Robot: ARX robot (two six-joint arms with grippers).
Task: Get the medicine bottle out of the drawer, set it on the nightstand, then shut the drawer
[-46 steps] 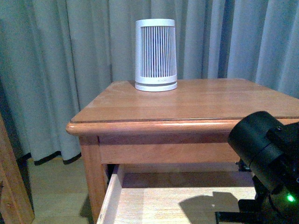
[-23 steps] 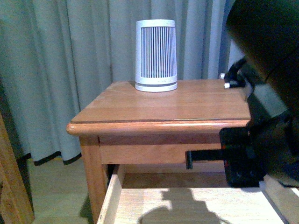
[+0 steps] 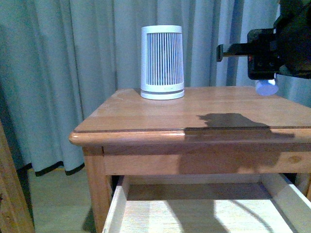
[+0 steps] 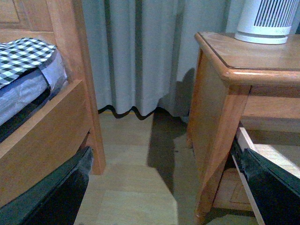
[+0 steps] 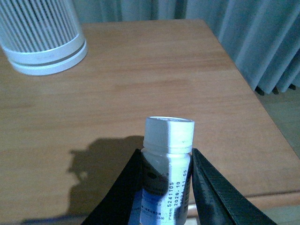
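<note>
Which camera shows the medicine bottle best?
The right wrist view: the medicine bottle is close up, cap and printed label clear, gripped by the right hand. The front view shows only its pale end below the hand; the left wrist view shows none of it.

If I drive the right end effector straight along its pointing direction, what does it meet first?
Likely the bare nightstand top, and the medicine bottle, held in the right end effector, would touch it cap first. The white ribbed cylinder stands off that line. Remaining height is unclear.
</note>
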